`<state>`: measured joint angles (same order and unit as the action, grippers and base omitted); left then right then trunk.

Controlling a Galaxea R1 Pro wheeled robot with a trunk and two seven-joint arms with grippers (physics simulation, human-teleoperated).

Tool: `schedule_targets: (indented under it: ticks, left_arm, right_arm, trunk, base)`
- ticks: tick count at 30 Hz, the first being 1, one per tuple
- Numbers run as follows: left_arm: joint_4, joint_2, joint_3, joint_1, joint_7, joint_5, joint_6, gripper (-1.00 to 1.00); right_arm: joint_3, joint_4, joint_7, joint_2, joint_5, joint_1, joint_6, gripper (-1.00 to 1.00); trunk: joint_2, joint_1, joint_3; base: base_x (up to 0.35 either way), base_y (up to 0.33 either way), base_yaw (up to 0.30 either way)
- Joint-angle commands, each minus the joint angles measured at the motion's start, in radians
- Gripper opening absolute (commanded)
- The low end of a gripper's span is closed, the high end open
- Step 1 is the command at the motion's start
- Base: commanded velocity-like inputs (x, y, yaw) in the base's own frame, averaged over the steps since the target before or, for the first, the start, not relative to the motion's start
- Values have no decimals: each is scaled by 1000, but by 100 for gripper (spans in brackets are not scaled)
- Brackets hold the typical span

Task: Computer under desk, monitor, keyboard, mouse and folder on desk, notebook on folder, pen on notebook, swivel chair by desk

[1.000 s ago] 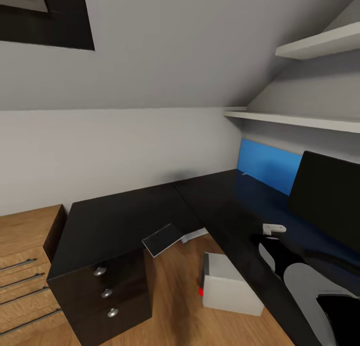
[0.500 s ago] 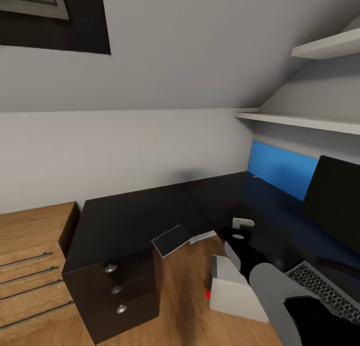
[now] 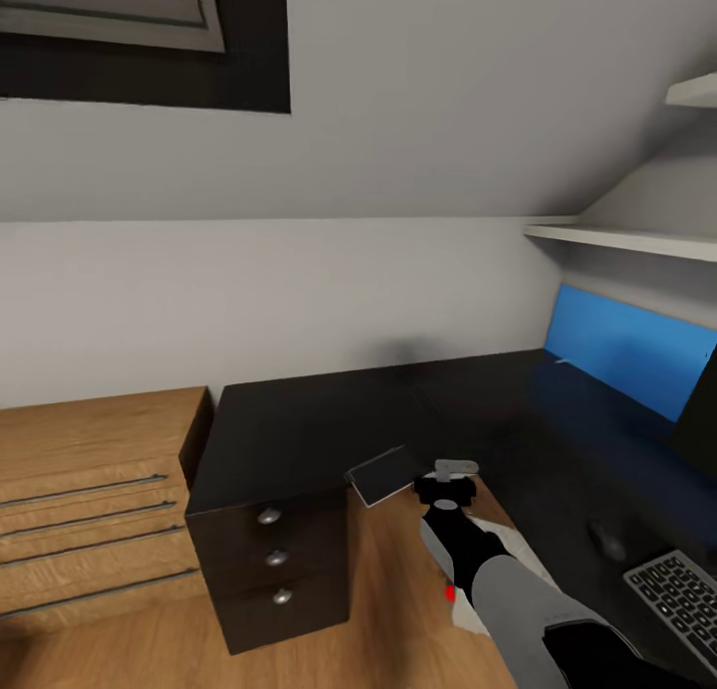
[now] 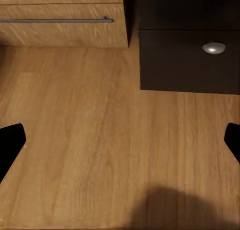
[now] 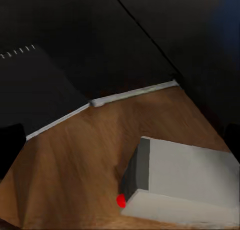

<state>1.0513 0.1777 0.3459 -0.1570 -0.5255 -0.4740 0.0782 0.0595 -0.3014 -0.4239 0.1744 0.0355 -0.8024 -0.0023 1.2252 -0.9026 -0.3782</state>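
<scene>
The black L-shaped desk [image 3: 299,435] fills the middle of the head view. A dark notebook [image 3: 383,475] overhangs its inner edge, and the right wrist view shows the notebook [image 5: 45,98] with the desk's white edge [image 5: 135,93] beside it. My right gripper [image 3: 445,478] hovers just right of the notebook, open and empty [image 5: 120,140]. Below it on the floor stands the pale grey computer [image 5: 185,177], its red light [image 3: 450,593] showing past my arm. The keyboard [image 3: 682,594], mouse [image 3: 605,542] and monitor edge [image 3: 702,415] sit on the desk's right wing. My left gripper [image 4: 120,140] is open over bare floor.
A light wood drawer unit [image 3: 90,510] stands left of the desk's drawers [image 3: 274,560], also seen in the left wrist view as a wood drawer front [image 4: 190,60]. A blue wall panel [image 3: 637,355] and white shelf [image 3: 627,239] back the right wing.
The camera has swung left, so the monitor has slid almost out of the picture. My right gripper has moved from above the desk's right wing to beside the notebook at the inner corner.
</scene>
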Motion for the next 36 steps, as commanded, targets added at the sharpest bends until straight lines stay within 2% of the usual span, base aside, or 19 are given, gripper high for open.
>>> schedule_targets:
  ticks: [1,7,11,13,23,36]
  left_arm:
    - [0,1,3,0,-5,-11,8,100]
    - [0,2,-10,1,-5,-9,8,100]
    - [-3,0,-14,1,-6,-8,8,100]
    - [9,-12,-20,0,-17,-6,13,100]
    - [65,-66,-24,0,-19,-6,12,100]
    - [138,-69,-25,0,-16,-8,14,100]
  right_arm:
    - [5,7,-6,0,5,0,-2,100]
    - [4,26,4,0,8,3,-19,100]
    - [1,73,42,0,10,17,-49,100]
    - [-2,63,35,0,-2,6,-38,100]
    - [2,73,29,0,-15,-51,-14,100]
    - [6,84,29,0,-18,-46,-11,100]
  trunk:
    - [1,0,-1]
    - [1,0,-1]
    - [1,0,-1]
    - [1,0,-1]
    - [-69,39,30]
    - [-160,88,71]
  base:
    - [-186,212,270]
    - [-205,206,139]
    - [-57,49,20]
    - [0,0,0]
    - [0,0,0]
    - [0,0,0]
